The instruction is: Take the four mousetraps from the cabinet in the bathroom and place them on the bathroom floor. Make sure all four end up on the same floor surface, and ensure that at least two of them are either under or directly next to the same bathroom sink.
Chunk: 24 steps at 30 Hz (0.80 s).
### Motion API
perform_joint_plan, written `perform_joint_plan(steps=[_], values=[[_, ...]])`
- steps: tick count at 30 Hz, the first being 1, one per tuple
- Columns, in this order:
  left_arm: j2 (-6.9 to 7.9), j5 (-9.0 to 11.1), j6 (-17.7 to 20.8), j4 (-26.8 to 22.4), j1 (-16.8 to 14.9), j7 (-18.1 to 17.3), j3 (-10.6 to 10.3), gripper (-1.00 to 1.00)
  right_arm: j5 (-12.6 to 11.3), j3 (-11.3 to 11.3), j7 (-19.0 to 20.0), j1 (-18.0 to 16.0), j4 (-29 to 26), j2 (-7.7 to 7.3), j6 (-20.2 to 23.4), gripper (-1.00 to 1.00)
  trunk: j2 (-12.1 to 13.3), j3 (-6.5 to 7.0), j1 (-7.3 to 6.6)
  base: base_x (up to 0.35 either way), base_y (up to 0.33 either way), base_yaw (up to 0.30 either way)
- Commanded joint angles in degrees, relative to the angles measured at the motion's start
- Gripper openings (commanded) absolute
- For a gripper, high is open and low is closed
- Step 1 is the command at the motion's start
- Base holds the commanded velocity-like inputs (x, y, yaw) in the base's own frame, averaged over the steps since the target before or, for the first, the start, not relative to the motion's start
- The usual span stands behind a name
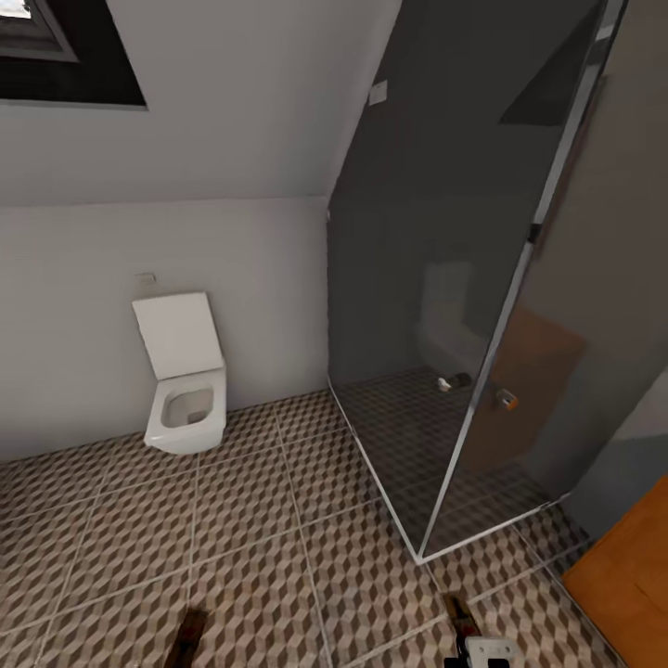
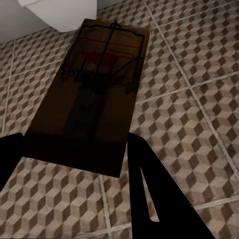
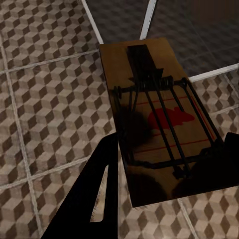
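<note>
My left jaws grip a mousetrap (image 2: 87, 94) above the floor (image 2: 184, 99), toilet (image 1: 184, 376) ahead. My right jaws clamp another trap (image 3: 159, 119) near the shower (image 1: 464, 278) corner. Orange edge at far right (image 1: 626, 575), possibly the cabinet.

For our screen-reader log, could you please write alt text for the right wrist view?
The right pincer holds a brown wooden mousetrap, with black wire parts and a red mouse mark, above the cube-patterned bathroom floor. A pale shower edge strip crosses the tiles beyond the trap.
</note>
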Motion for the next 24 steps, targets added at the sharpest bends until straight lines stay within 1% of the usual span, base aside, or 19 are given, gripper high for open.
perform_joint_plan(steps=[1,24], values=[[-0.02,0.0,0.0,0.0,-0.1,0.6,-0.5,-1.00,-0.5,0.5,-0.4,0.0,0.0,-0.05,-0.2,-1.00,-0.1,-0.10,0.02,0.000,0.000,0.286],[-0.02,0.0,0.0,0.0,-0.1,0.6,-0.5,-1.00,-0.5,0.5,-0.4,0.0,0.0,-0.05,-0.2,-1.00,-0.1,-0.10,0.02,0.000,0.000,0.286]])
